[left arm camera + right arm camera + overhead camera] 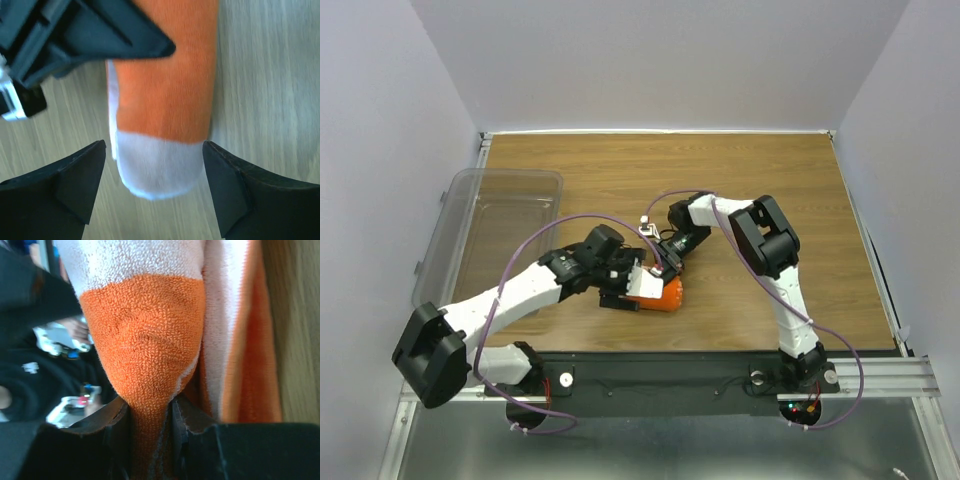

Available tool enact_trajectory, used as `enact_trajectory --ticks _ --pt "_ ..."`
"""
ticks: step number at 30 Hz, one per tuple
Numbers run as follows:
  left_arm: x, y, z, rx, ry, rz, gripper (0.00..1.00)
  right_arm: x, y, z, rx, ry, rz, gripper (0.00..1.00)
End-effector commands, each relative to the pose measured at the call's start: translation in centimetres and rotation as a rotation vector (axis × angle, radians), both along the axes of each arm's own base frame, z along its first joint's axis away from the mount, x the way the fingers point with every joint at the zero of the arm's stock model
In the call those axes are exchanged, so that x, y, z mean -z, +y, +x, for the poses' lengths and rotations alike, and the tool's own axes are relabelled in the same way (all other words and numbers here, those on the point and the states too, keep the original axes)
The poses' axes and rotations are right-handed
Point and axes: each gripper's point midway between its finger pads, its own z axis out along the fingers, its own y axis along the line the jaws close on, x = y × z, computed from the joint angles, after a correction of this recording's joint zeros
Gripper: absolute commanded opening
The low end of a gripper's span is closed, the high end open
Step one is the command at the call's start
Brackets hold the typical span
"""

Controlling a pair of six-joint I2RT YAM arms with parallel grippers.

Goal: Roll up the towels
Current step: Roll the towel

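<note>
The towel [663, 293] lies as a loose, partly folded orange and white bundle on the wooden table, just in front of both arms. In the left wrist view the bundle [165, 90] runs away from the camera, and my left gripper [154, 145] is open, its jaws standing either side of the white end without touching it. My right gripper [150, 410] is shut on an orange fold of the towel [145, 340] at the bundle's far end. From above, the left gripper [628, 285] and right gripper [665, 262] meet over the bundle.
A clear plastic tub [490, 230] stands at the table's left side. The wooden table [770, 180] reaches the back and right walls. A black rail [670, 375] with the arm bases runs along the near edge.
</note>
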Motion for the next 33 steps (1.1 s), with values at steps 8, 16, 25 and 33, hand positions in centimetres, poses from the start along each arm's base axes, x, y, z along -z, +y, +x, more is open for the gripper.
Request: enact_trajectory --ticks 8,16,25,33 --pt "1.8 -4.7 -3.4 0.107 -0.111 0.019 0.96 3.7 -1.8 -0.6 -0.028 0.088 -0.13 0.19" --pt "4.0 -5.2 -2.1 -0.011 -0.175 0.028 0.97 4.5 -2.0 -0.3 -0.039 0.072 -0.147 0.19" --pt "7.2 -4.4 -1.3 -0.082 -0.243 0.094 0.96 4.6 -2.7 -1.5 -0.07 0.117 -0.137 0.19" --pt "10.6 -3.7 -4.5 0.003 -0.053 0.206 0.59 3.8 -2.8 0.5 -0.093 0.003 -0.138 0.5"
